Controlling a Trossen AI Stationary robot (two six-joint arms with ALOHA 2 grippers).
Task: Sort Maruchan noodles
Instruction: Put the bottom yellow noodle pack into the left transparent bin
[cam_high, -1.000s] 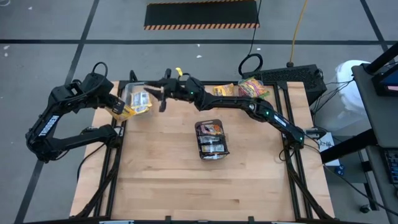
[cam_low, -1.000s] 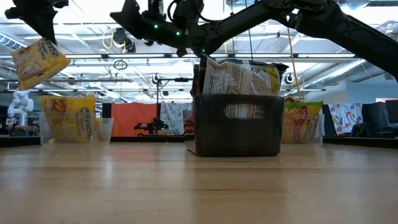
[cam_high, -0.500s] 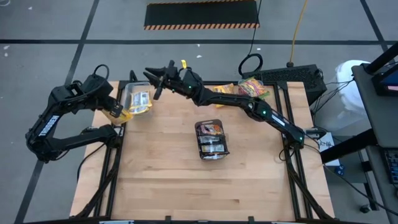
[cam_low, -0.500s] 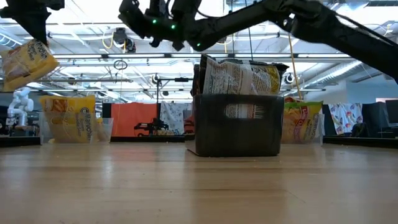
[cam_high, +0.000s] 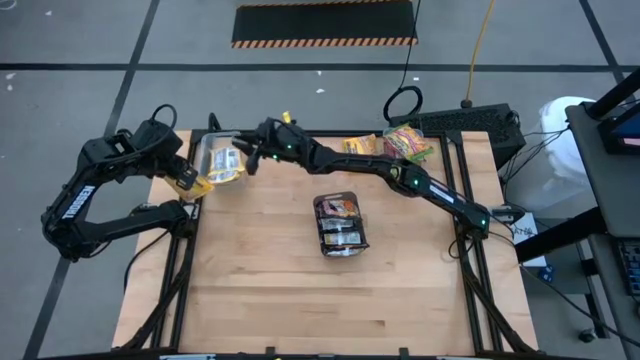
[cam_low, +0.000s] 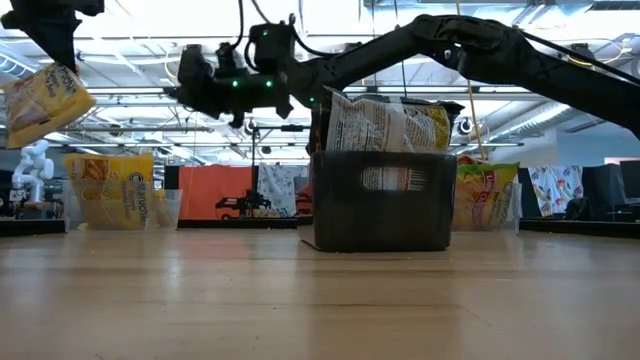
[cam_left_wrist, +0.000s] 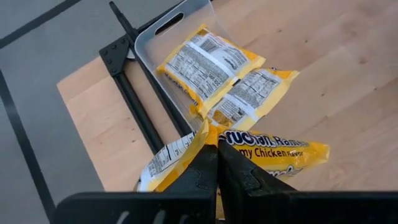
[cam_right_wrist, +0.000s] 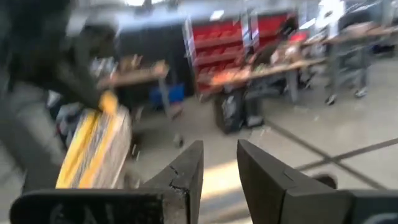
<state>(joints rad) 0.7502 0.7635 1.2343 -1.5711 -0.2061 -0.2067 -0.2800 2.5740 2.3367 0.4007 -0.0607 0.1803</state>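
Your left fingers (cam_left_wrist: 214, 163) clamped on yellow packet (cam_left_wrist: 273, 152) beside tub (cam_high: 222, 160), your right fingers (cam_high: 243, 156) parted, empty, over tub, tray (cam_high: 340, 240) mid-surface (cam_high: 300, 290)

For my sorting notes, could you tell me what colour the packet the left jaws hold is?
Yellow flat plastic noodle packet; left wrist view shows it best.

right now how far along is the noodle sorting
Done: two yellow packets lie in the clear tub, and others sit in the far-right pile. In hand: the left end effector is shut on a yellow packet beside that tub; the right end effector hovers open. Left: the packets in the grey tray.
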